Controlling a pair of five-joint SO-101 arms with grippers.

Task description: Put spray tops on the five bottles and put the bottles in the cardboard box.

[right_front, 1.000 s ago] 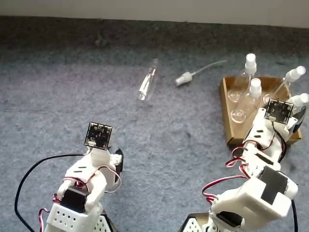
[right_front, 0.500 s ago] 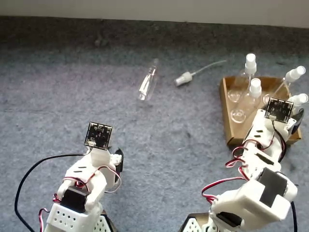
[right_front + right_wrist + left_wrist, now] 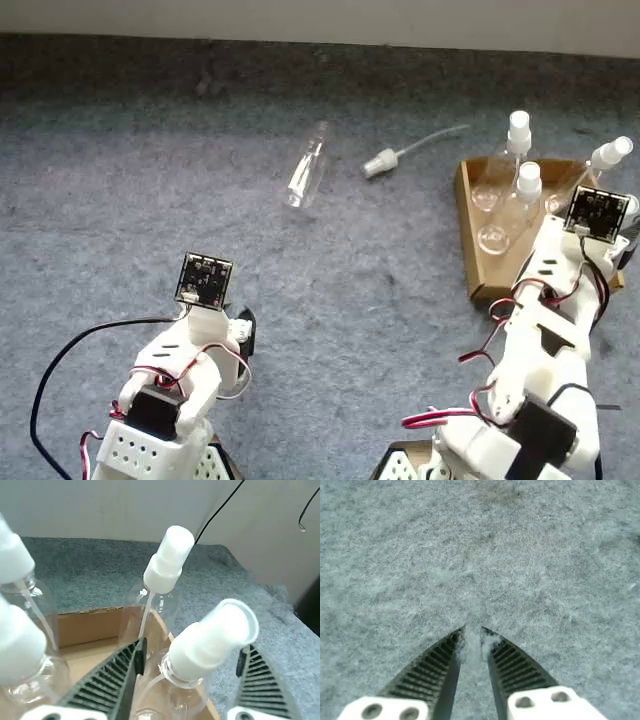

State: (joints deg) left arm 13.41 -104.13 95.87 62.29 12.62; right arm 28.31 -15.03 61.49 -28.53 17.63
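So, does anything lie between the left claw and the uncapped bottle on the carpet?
Nothing visible does. Bare carpet runs from the left claw to the bottle; the loose spray top lies beside it, off that path.

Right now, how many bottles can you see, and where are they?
5. Four capped bottles stand in the cardboard box, one between the right gripper's open jaws. The fifth bottle lies uncapped on the carpet near the loose spray top.
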